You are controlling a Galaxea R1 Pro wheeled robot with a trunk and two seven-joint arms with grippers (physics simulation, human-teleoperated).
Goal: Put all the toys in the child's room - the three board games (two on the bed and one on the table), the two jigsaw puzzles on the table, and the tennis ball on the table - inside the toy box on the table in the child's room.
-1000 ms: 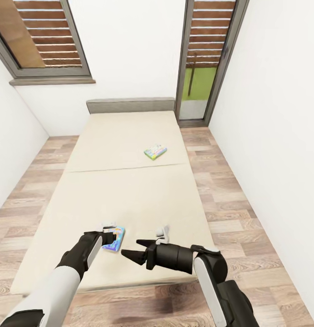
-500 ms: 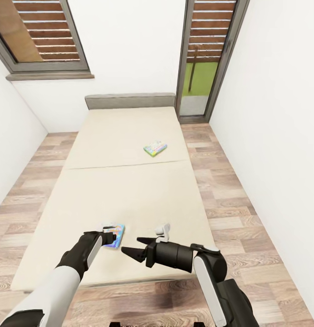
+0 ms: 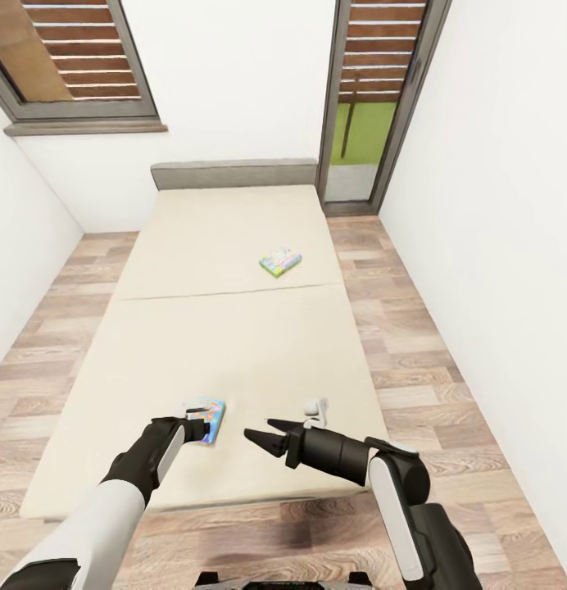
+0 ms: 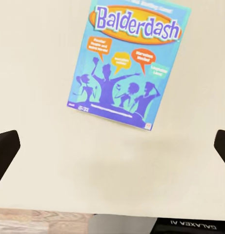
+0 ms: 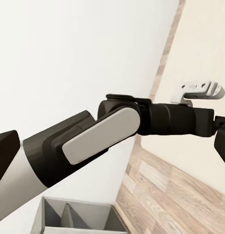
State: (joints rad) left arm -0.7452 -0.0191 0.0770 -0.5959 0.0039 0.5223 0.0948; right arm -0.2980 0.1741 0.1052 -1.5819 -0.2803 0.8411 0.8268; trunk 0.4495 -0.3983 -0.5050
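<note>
Bright, even, diffuse render light; white walls near blown out, no glare spots. Only faint soft shadows: a dim smudge on the plain beige mattress beneath the blue Balderdash box. Head view wide-angle, the tall grey-framed window leaning at the edges; everything sharp, no blur.

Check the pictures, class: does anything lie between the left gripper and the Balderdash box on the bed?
Nothing visible does. The left gripper hangs open over the Balderdash box, and bare beige mattress shows between its fingertips and the box.
</note>
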